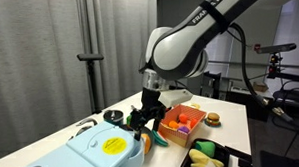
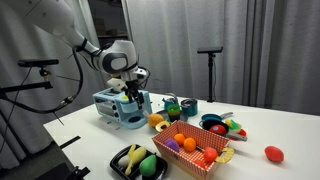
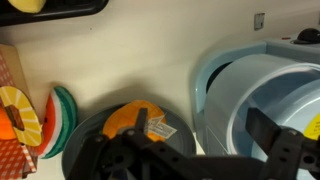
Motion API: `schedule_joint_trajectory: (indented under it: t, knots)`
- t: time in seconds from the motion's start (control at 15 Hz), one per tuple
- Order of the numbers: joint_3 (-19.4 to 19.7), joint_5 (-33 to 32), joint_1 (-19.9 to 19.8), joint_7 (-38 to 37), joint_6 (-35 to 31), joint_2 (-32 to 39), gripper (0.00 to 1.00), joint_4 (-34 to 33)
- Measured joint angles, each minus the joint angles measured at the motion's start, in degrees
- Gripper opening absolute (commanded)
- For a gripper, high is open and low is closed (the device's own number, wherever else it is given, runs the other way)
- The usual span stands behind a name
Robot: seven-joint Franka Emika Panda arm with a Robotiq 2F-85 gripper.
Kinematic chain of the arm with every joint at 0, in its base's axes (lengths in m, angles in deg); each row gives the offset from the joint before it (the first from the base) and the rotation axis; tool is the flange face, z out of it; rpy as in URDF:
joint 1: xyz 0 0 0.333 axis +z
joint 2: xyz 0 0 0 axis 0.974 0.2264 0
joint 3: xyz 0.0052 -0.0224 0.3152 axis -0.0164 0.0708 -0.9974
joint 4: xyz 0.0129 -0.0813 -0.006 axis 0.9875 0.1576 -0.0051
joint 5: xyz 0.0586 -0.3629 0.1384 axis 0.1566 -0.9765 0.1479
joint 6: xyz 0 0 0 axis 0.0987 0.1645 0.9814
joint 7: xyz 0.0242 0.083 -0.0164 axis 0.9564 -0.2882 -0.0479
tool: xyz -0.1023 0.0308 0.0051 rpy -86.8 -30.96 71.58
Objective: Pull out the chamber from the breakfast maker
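Observation:
The breakfast maker (image 1: 102, 153) is a light-blue appliance with a round yellow sticker on its lid; it shows in both exterior views (image 2: 118, 108). My gripper (image 1: 141, 118) hangs over its end. In the wrist view the gripper (image 3: 198, 126) is open, one dark finger outside and one inside a round pale blue rim (image 3: 212, 95), which looks like the chamber. I cannot tell whether the fingers touch the rim. The appliance body (image 3: 270, 70) fills the right of that view.
An orange tray of toy food (image 1: 183, 120) (image 2: 190, 150) and a black tray of yellow food (image 1: 206, 157) (image 2: 140, 162) stand near the appliance. A dark round plate with an orange item (image 3: 135, 122) lies beside the rim. A red toy (image 2: 273, 153) lies apart.

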Motion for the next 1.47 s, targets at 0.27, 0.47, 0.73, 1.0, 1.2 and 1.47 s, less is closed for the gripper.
schedule_joint_trajectory:
  t: [0.27,0.47,0.73,1.0,1.2,1.47]
  knots:
    - [-0.05,0.57,0.0,1.4,0.0,0.9,1.0,0.16]
    - [0.16,-0.7,-0.01,3.08,0.12,1.33,1.0,0.0]
    - [2.32,-6.16,-0.63,3.27,0.14,1.4,1.0,-0.78]
    - [4.67,-9.22,-2.13,3.27,0.14,2.16,1.0,-2.38]
    - [5.48,-10.4,-2.37,3.2,0.11,2.76,1.0,-3.59]
    - [6.34,-10.92,-2.61,3.2,-0.17,3.47,1.0,-5.27]
